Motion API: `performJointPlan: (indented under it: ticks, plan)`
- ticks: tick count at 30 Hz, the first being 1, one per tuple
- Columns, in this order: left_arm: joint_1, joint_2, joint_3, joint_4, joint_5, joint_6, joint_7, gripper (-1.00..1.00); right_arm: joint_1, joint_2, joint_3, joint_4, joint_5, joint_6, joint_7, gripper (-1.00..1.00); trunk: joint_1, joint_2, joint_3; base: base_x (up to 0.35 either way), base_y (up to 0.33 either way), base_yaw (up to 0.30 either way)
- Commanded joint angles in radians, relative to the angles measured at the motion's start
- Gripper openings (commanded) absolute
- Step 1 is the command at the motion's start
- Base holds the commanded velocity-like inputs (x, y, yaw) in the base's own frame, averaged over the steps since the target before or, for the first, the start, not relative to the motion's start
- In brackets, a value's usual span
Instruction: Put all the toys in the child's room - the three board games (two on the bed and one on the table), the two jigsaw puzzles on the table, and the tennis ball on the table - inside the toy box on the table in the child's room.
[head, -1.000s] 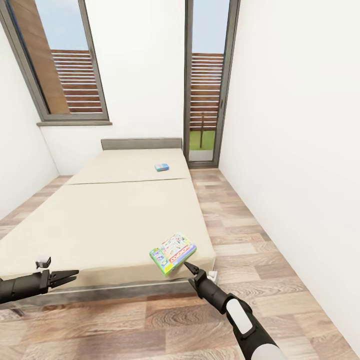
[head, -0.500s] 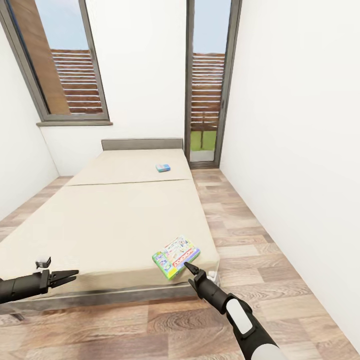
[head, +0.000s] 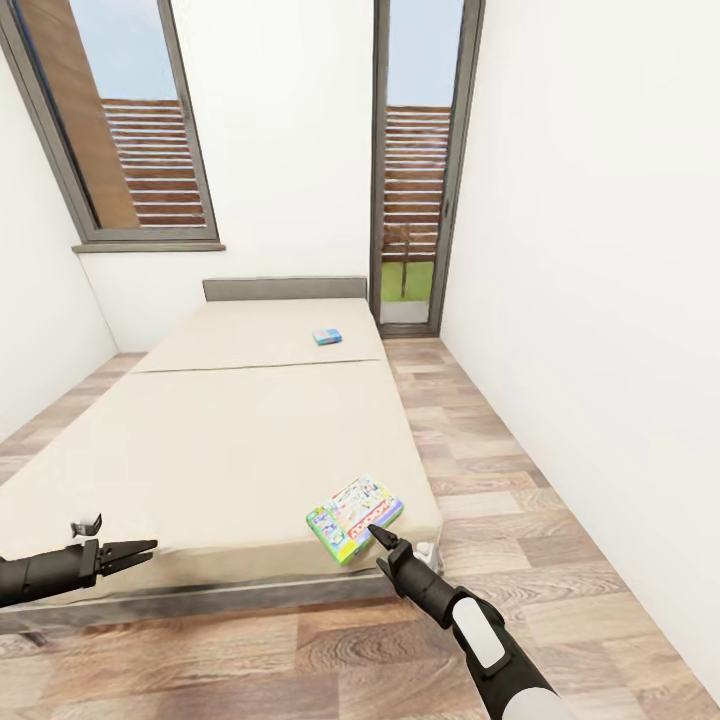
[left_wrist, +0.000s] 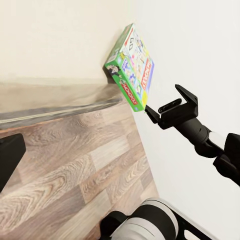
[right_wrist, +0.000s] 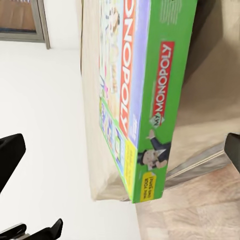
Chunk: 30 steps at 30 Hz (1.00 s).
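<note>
A green multicoloured board game (head: 355, 514) lies flat on the near right corner of the cream bed (head: 220, 440), one corner jutting over the edge. My right gripper (head: 376, 534) is open at that corner, and the box (right_wrist: 150, 100) lies between its spread fingers (right_wrist: 10, 157) without being gripped. The left wrist view takes in the same box (left_wrist: 132, 65) and the right gripper (left_wrist: 162, 107) at its edge. A small blue board game (head: 327, 336) rests far up the bed, near the seam. My left gripper (head: 148, 550) hovers open and empty at the bed's near left edge.
A white wall (head: 600, 300) runs close along the right, leaving a strip of wood-plank floor (head: 500, 480) beside the bed. A tall glass door (head: 415, 200) stands at the far end and a window (head: 130, 130) at back left. The grey bed frame (head: 230, 595) lies just ahead.
The whole view has shifted a little, with bed and green box now slightly right and lower. My right gripper's tip now overlaps the box's near edge. The left arm holds its pose.
</note>
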<state>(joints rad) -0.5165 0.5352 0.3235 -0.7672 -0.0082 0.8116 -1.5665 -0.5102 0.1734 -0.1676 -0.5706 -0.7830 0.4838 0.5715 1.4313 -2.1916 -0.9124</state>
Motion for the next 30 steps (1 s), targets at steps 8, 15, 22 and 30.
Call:
performJointPlan:
  ticks: [8, 15, 22, 30]
  plan:
    - [0.0, 0.0, 0.0, 0.0, -0.001, 0.011, -0.004, 1.0, -0.001, 0.001, -0.006, 0.0, -0.004, 0.008, 0.001, 1.0, 0.0, 0.0, -0.001, 0.114, 0.088, 0.0]
    - [0.0, 0.0, 0.0, 0.0, -0.001, 0.011, -0.004, 1.0, -0.001, 0.001, -0.006, 0.0, -0.004, 0.009, 0.001, 1.0, 0.0, 0.0, -0.001, 0.018, 0.014, 0.0]
    - [0.0, 0.0, -0.002, 0.0, -0.001, 0.01, -0.004, 1.0, -0.001, 0.001, -0.006, 0.0, -0.004, 0.009, 0.001, 1.0, 0.0, 0.0, -0.001, 0.003, 0.002, 0.0]
    - [0.0, -0.001, -0.006, -0.005, 0.0, 0.006, -0.004, 1.0, -0.001, 0.001, -0.006, 0.0, -0.004, 0.009, 0.001, 1.0, 0.0, 0.0, -0.001, 0.0, 0.0, 0.0]
